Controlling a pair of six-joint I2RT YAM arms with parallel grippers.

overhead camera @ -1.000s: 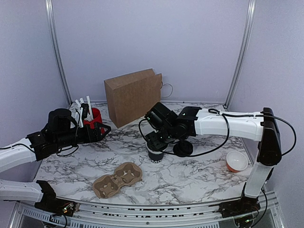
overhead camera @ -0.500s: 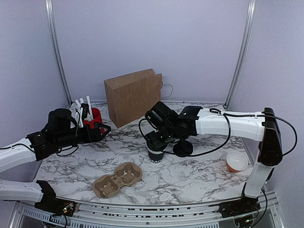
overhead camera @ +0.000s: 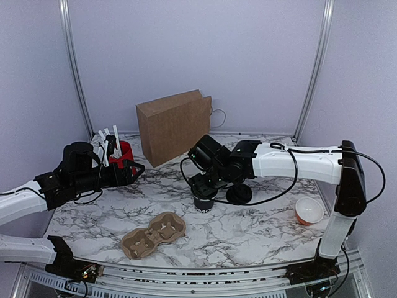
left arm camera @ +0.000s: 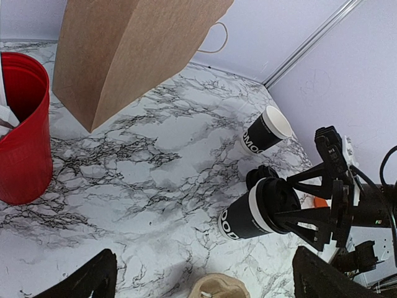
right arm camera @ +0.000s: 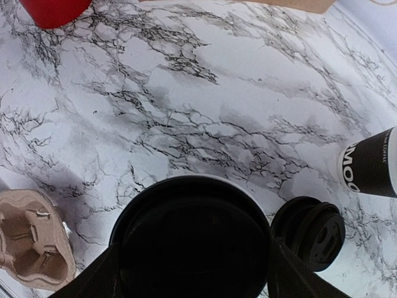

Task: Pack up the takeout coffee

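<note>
- Takeout coffee (left arm camera: 243, 217): a small black paper cup with white print low on its wall and a round black plastic lid. It is in front of the brown paper bag (overhead camera: 173, 126), a little to the bag's right. Whether its base touches the table I cannot tell.
- Handling, as I judge it: light if empty, top-heavy and sloshy if filled. The thin paper wall would dent under a hard squeeze, and the glossy lid looks slippery and could pop off. The best hold is the stiff rolled rim just under the lid, with the cup kept upright.
- Right gripper (overhead camera: 203, 190) sits over the cup from above, clenched on either side of the lid rim, grasping the coffee.
- Loose black lid (overhead camera: 239, 194): ridged plastic, lying flat, further to the bag's right.
- Open black cup (left arm camera: 265, 130): white inside, off the bag's right corner.
- Moulded pulp cup carrier (overhead camera: 154, 234): matte, fibrous, two wells, well in front of the bag.
- Red cup (overhead camera: 126, 154): smooth-walled, holding white sticks, just left of the bag.
- Left gripper (overhead camera: 128, 167): released, jaws spread wide and empty, left of the bag.
</note>
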